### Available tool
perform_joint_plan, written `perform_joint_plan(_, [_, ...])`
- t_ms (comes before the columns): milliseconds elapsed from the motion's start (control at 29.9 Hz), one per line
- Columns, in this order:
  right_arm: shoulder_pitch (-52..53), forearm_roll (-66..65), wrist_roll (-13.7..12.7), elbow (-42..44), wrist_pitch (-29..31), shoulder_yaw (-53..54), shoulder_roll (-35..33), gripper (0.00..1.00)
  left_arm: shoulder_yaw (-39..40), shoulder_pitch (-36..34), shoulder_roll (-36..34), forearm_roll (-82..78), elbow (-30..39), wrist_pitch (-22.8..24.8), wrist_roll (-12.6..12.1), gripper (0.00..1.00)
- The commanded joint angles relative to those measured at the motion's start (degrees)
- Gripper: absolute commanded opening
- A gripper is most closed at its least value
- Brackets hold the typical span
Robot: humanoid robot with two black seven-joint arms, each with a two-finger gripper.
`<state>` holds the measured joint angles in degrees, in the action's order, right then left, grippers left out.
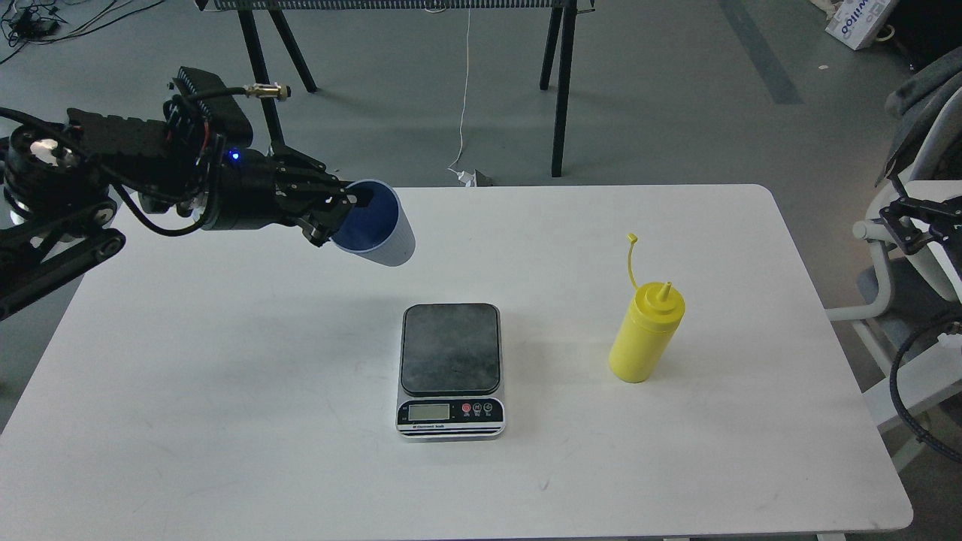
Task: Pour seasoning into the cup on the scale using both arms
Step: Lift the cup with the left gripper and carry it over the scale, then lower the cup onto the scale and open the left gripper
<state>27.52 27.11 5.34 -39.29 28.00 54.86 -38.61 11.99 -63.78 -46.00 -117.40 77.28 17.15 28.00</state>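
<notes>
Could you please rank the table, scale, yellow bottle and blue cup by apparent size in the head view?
1. Table
2. Scale
3. Yellow bottle
4. Blue cup, held by the left tool; being tilted and farther away, its rank below the bottle is unsure.

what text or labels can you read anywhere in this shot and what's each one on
Cardboard box on the floor, top right: blue lettering, cut off and at an angle, not readable for certain.
Scale: a line of print under the LCD and tiny marks by the buttons, too small to read; the LCD shows no legible digits.
Left gripper, cup, yellow bottle: no readable text.
</notes>
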Motion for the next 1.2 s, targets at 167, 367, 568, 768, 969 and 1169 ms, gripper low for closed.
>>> perform_joint_plan(167, [-0.4, 0.0, 0.7, -0.1, 0.0, 0.0, 0.1, 1.00, -4.2, 0.3, 2.0, -3.8, 0.9, 0.3, 0.0, 0.06])
perform_joint_plan(367, [-0.4, 0.0, 0.7, -0.1, 0.0, 0.0, 0.2, 1.00, -4.6, -0.5, 10.3, -4.1, -1.2, 1.1, -2.4, 0.06])
perform_joint_plan(568, [-0.4, 0.0, 0.7, -0.1, 0.0, 0.1, 0.2, 1.00, -5.0, 0.1, 16.9, -4.2, -5.9, 1.1, -3.0, 0.07])
perform_joint_plan(768, [-0.4, 0.0, 0.7, 0.2, 0.0, 0.0, 0.2, 1.00, -5.9, 0.1, 18.0, -4.2, -7.7, 1.2, -3.0, 0.16])
perform_joint_plan(969, [-0.4, 0.0, 0.7, 0.2, 0.0, 0.0, 0.5, 1.00, -7.3, 0.3, 18.1, -4.2, -9.2, 1.3, -3.0, 0.17])
perform_joint_plan(1169, [-0.4, 0.0, 0.7, 0.4, 0.0, 0.0, 0.5, 1.00, -8.8, 0.2, 18.1, -4.2, -9.2, 1.3, -3.0, 0.19])
